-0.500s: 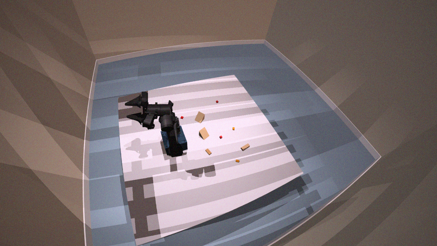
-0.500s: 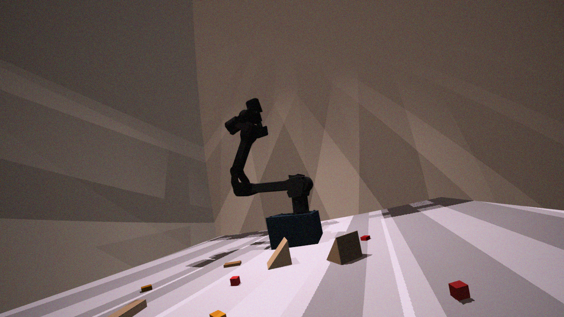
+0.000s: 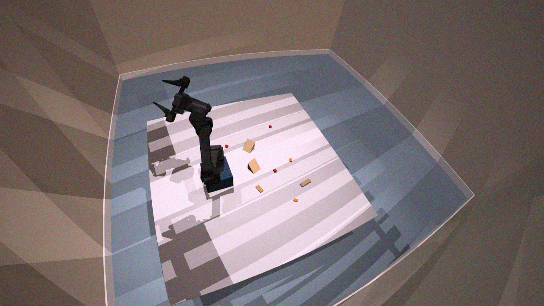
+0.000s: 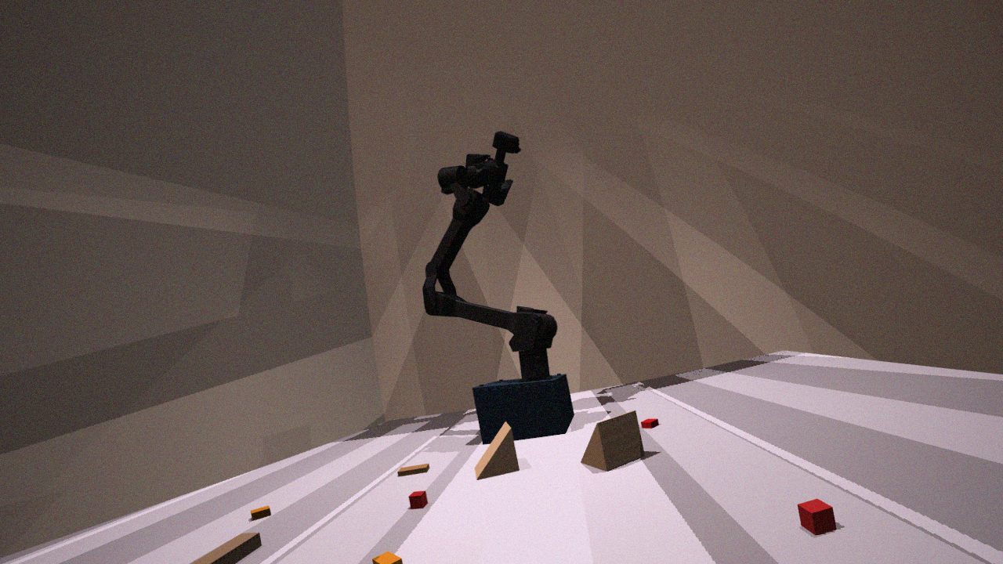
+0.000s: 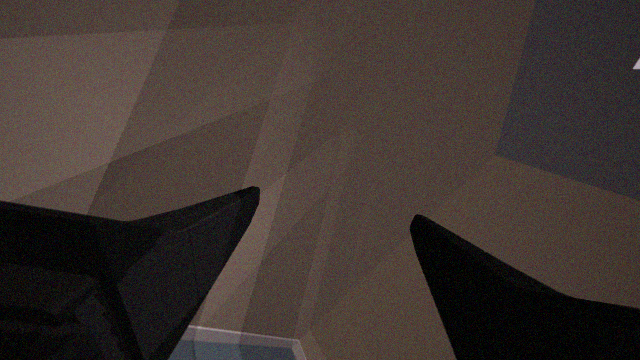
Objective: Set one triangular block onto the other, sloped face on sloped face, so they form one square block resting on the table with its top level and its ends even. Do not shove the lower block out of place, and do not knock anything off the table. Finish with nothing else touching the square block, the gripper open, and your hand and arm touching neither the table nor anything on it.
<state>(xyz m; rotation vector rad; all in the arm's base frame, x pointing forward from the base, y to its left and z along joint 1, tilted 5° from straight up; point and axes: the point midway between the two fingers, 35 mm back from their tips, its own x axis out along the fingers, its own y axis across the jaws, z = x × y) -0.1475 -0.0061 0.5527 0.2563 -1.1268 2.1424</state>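
One tan triangular block [image 3: 253,165] [image 4: 500,454] stands on the table [image 3: 243,243] [image 4: 547,518] in front of the arm's base, its sloped face turned up. The other triangular block [image 3: 249,145] [image 4: 614,442] stands apart from it, farther back in the top view and to the right in the exterior view. The two blocks do not touch. My gripper [image 3: 157,91] [image 5: 336,207] is open and empty, high above the table and pointing away from the blocks. In the wrist view only walls and bits of floor show beyond the fingers. In the exterior view the fingertips are hidden.
Red cubes [image 3: 270,126] [image 3: 226,145] [image 3: 275,170], orange pieces [image 3: 290,160] [image 3: 295,199], a small tan piece [image 3: 259,188] and a longer tan bar [image 3: 305,182] lie around the blocks. The dark blue base [image 3: 224,178] [image 4: 524,410] carries the arm beside them.
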